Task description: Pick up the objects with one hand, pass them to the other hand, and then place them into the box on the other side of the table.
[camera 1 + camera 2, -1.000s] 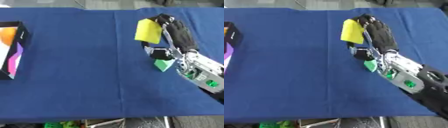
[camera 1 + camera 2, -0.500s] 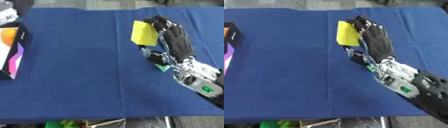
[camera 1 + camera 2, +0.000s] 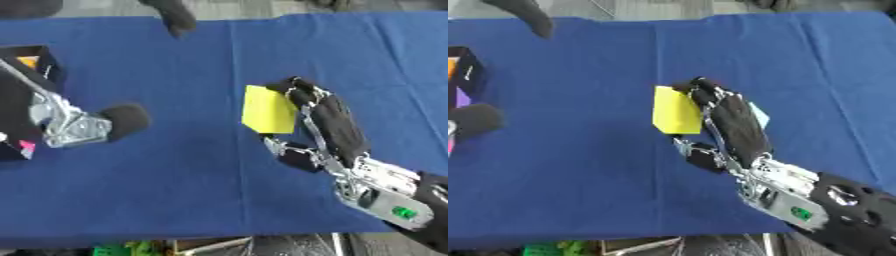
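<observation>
The right hand [image 3: 328, 125] grips the yellow block [image 3: 269, 110], long axis near-to-far; the left hand [image 3: 83, 125], fingers unclear, moves in well apart to its left

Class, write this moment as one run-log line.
right hand: holds yellow block | left hand: entering, near box | handover: not yet

Black padded right hand [image 3: 732, 127] with silver metal linkages, silver wrist block carrying a green mark; left hand [image 3: 83, 125] silver frame, black rounded tip.
</observation>
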Motion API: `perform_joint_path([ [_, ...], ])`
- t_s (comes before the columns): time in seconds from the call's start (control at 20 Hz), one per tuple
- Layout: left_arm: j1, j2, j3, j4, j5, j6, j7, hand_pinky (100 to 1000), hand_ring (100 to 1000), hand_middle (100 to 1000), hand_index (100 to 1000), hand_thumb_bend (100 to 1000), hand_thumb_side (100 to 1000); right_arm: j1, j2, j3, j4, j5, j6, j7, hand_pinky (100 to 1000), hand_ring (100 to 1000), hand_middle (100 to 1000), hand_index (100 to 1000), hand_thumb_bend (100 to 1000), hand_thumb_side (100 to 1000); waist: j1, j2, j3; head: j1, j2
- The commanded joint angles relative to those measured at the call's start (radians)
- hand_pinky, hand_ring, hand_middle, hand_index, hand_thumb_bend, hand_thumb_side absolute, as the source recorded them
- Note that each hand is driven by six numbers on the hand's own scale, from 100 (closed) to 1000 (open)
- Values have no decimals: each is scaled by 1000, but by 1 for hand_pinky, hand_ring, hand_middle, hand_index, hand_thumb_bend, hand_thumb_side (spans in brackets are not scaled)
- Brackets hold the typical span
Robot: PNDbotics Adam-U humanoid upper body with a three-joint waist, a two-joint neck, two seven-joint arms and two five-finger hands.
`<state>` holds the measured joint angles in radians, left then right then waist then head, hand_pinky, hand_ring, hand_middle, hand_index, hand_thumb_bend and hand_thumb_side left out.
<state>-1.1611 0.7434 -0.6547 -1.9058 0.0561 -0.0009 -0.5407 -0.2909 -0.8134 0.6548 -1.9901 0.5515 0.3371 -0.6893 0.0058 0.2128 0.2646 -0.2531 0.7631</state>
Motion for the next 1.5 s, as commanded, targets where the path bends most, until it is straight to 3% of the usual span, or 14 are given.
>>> perform_joint_path([
  [0.05, -31, -26, -30, 58, 21, -11, -24, 942, 1000, 712, 878, 249, 478, -27, -34, -29, -10, -19, -12, -41, 312, 477, 501, 560, 100, 100, 1, -15, 1, -2, 0],
  [0.55, -43, -106, -79, 210, 93, 126, 15, 990, 1000, 698, 888, 151, 620, -39, -34, -46, -10, 124, 70, -139, 412, 507, 492, 549, 124, 100, -1, -12, 7, -12, -9],
  [0.95, -48, -166, -71, 267, 125, 242, 52, 1000, 1000, 705, 893, 155, 678, -58, -27, -47, -10, 252, 113, -132, 509, 537, 485, 542, 194, 100, -1, 2, 8, -21, -19],
  [1.5, -52, -226, -79, 290, 82, 248, 43, 1000, 1000, 715, 891, 211, 642, -80, -14, -66, -10, 428, 217, -123, 591, 560, 478, 533, 268, 100, -1, 12, 12, -25, -31],
])
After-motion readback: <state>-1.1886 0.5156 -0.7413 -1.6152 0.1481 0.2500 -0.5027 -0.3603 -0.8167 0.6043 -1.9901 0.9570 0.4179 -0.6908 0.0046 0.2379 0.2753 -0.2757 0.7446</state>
